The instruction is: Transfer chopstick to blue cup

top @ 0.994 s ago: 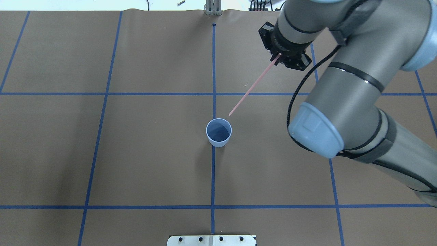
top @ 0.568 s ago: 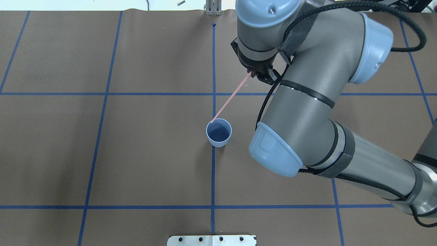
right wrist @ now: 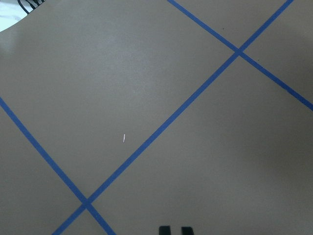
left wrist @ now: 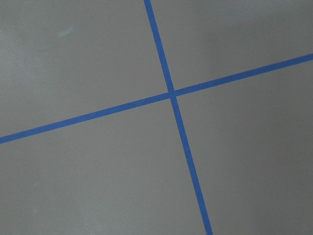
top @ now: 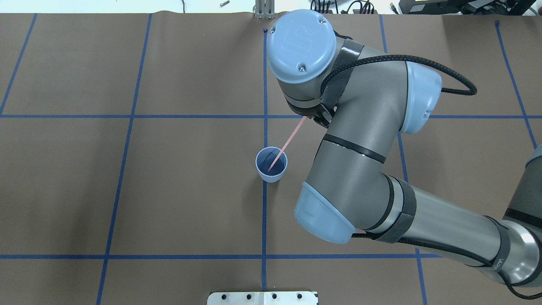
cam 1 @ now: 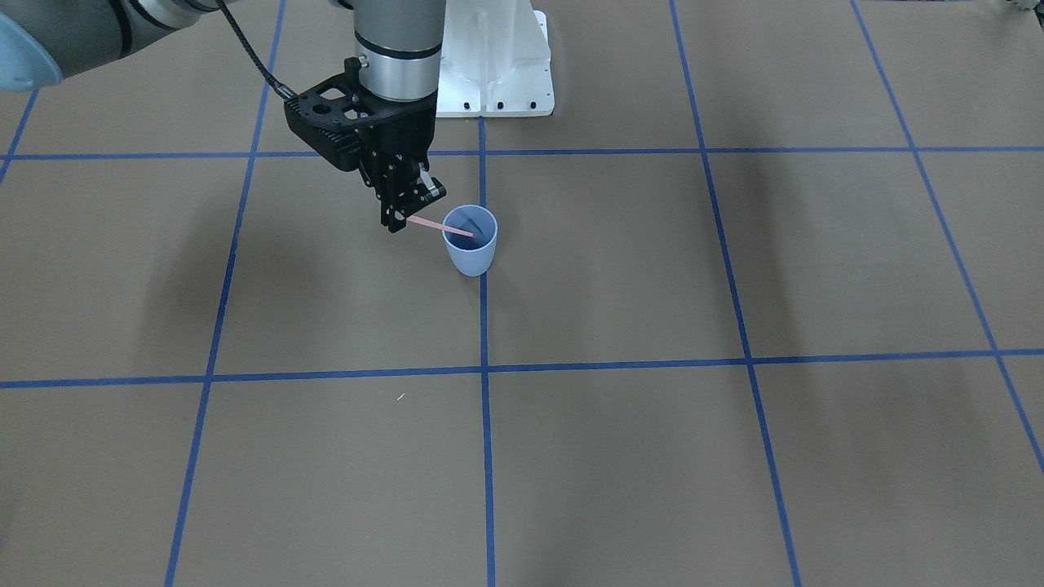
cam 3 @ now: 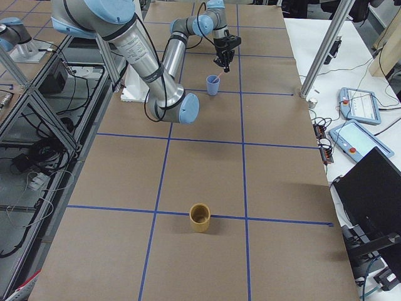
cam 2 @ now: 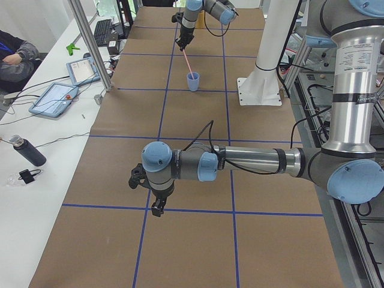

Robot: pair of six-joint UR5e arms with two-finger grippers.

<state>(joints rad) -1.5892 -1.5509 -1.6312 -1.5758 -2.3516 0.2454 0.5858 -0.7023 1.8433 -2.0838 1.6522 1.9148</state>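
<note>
The blue cup (top: 271, 177) stands upright on the centre tape line; it also shows in the front view (cam 1: 471, 257). My right gripper (cam 1: 398, 222) is shut on the upper end of the pink chopstick (cam 1: 436, 226). The chopstick (top: 288, 140) slants down from the gripper, and its lower tip is inside the cup's mouth. In the overhead view the wrist hides most of the right gripper. My left gripper (cam 2: 157, 207) hangs well above the table far from the cup. It shows only in the left side view, so I cannot tell whether it is open or shut.
The brown mat carries a blue tape grid. A tan cup (cam 3: 200, 217) stands near the right end of the table. The white robot base (cam 1: 493, 73) is behind the blue cup. A side table with tablets (cam 2: 54, 99) and a seated person lies beyond the mat.
The right arm has swung toward the table's centre line and lowered. The chopstick's tip went from beside the cup's rim to inside its mouth. The cup has not moved.
</note>
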